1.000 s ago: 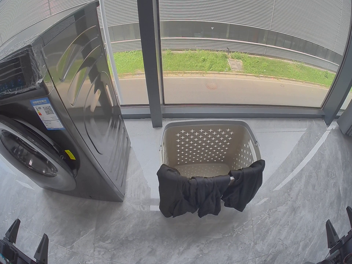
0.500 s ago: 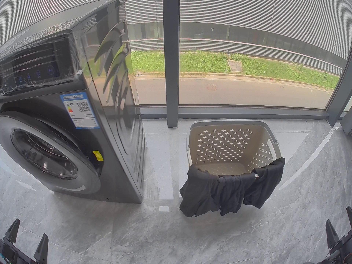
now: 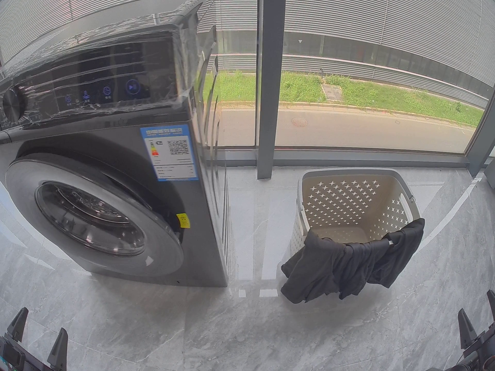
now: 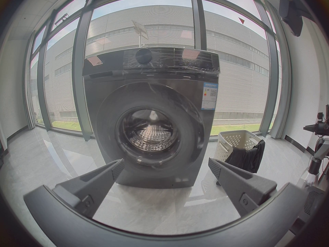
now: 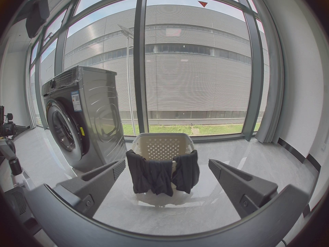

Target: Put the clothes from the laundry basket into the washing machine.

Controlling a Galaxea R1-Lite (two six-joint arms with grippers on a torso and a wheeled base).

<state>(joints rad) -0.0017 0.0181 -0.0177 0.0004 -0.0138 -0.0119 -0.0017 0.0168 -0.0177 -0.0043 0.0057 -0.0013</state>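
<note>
A dark grey washing machine (image 3: 118, 145) stands on the floor at the left, its round door (image 3: 93, 217) slightly ajar. To its right sits a beige laundry basket (image 3: 356, 202) with black clothes (image 3: 350, 266) draped over its near rim. My left gripper (image 3: 38, 333) is low at the near left, open and holding nothing; in its wrist view the left gripper (image 4: 164, 174) faces the washing machine (image 4: 150, 117). Low at the near right, my right gripper (image 3: 477, 315) is open and facing the basket (image 5: 161, 146) and the clothes (image 5: 161, 174).
Tall window panes with a grey pillar (image 3: 270, 78) run behind the machine and basket. Glossy grey marble floor (image 3: 247, 331) stretches between me and both objects.
The head camera has swung left: the washing machine and basket have shifted right in the picture, showing more of the machine's front. Both grippers have moved along with the camera.
</note>
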